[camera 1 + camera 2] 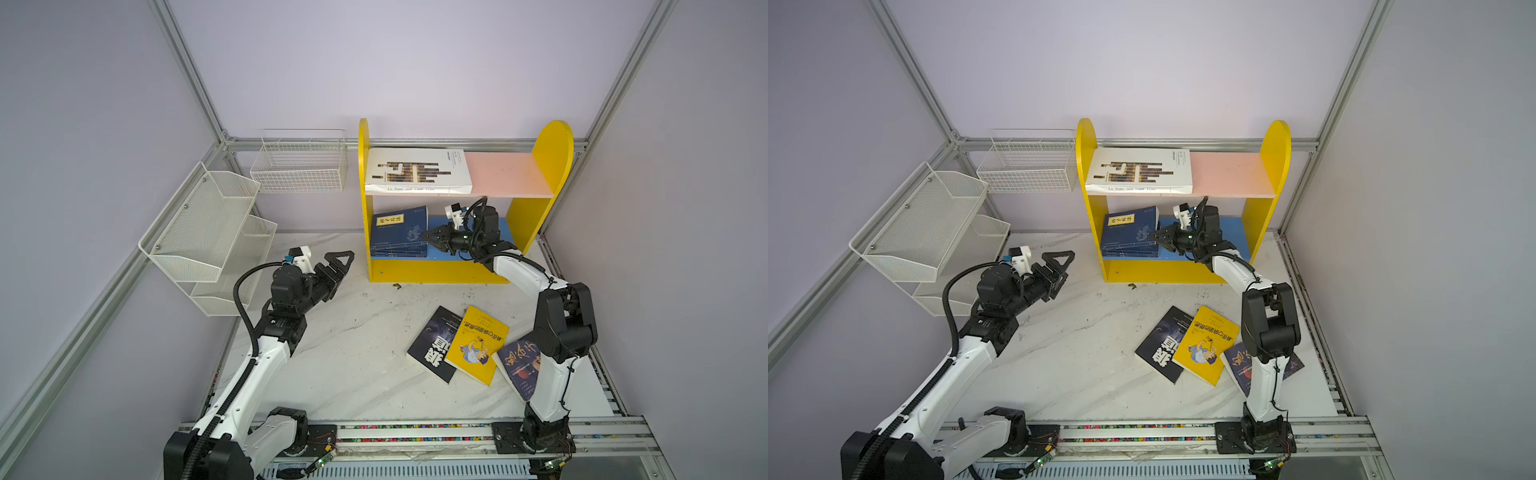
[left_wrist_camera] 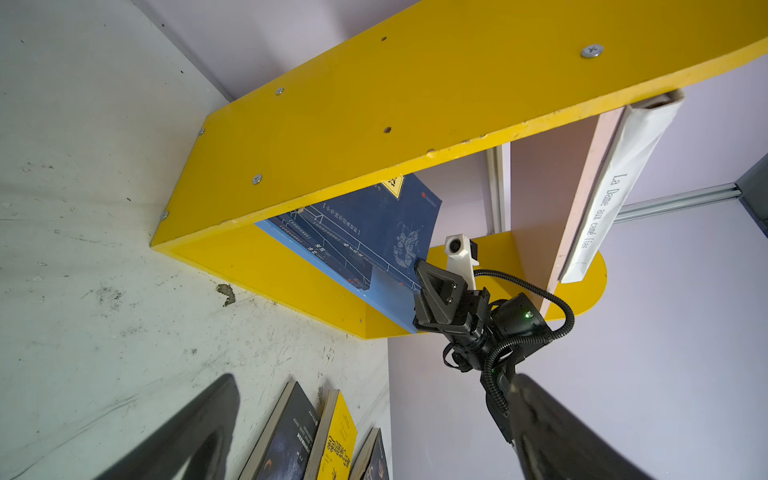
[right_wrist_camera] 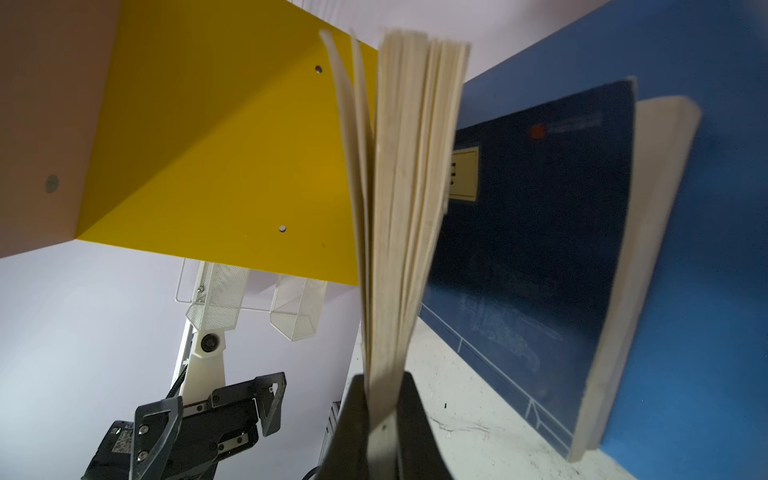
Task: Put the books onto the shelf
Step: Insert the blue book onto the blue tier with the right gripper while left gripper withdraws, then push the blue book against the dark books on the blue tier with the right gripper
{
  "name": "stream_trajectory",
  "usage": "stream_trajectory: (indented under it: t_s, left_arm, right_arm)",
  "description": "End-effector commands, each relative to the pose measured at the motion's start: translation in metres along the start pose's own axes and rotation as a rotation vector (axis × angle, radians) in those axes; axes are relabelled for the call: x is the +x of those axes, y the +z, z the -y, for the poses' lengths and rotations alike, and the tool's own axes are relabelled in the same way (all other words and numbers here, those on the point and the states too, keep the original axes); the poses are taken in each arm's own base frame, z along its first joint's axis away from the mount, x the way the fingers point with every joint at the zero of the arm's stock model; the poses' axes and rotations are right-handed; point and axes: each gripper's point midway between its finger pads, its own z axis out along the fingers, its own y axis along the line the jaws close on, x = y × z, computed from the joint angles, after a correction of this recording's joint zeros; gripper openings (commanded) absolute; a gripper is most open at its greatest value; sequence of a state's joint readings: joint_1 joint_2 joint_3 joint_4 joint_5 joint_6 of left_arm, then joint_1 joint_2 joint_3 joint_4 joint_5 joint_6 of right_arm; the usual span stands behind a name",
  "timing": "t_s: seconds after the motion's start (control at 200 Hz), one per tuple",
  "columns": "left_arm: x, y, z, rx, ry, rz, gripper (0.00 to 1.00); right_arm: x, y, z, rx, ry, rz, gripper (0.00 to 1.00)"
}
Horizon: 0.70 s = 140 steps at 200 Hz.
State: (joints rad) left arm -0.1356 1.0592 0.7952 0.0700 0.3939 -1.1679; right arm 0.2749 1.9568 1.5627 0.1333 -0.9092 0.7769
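- Right pincer (image 1: 428, 237): we list it as all but closed, clamped on the fanned page edge of the top navy book (image 1: 397, 226). It reaches into the lower tier of the shelf (image 1: 436, 272).
- Top navy book: yellow title label, held edge raised. It slopes away from the right pincer onto the other navy books (image 1: 395, 251) just beyond the tips. Those lie flat on the blue lower board (image 1: 1239, 230).
- Large white book (image 1: 417, 170): lies flat on the pink upper board (image 1: 507, 174), directly above the right pincer and not touching it.
- Left pincer (image 1: 338, 272): jaws spread wide, holding nothing. It hangs over the table (image 1: 353, 353) outside the shelf's yellow side panel, well apart from the right pincer.
- Black book (image 1: 432, 345), yellow cartoon book (image 1: 478, 345), dark-blue book (image 1: 517, 365): they lie on the table well to the near side of the right pincer, beside that arm's elbow, with their edges overlapping. The yellow one is between the other two, and the dark-blue one is partly hidden by the arm.
- White mesh rack (image 1: 208, 232): on the wall beside the left pincer, on the side away from the shelf.
- White wire basket (image 1: 299, 166): beyond the left pincer, just beside the shelf's side panel.
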Motion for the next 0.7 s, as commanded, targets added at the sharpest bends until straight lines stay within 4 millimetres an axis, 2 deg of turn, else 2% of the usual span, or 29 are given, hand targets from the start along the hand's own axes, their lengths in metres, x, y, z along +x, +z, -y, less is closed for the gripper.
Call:
stream_trajectory:
  t_s: [0.0,0.435,0.695]
  left_arm:
    - [0.004,0.003,-0.007,0.027,-0.014,-0.013,1.0]
    - [0.004,0.012,-0.015,0.032,-0.051,-0.031,1.0]
    - [0.006,0.015,-0.019,0.034,-0.071,-0.039,1.0]
  right_arm:
    - [-0.006,0.005,0.007,-0.004,-0.005,0.004,0.06]
    - [0.006,0.012,0.035,0.035,0.041,-0.029,0.06]
    - [0.009,0.013,0.038,0.048,0.033,-0.048,0.06]
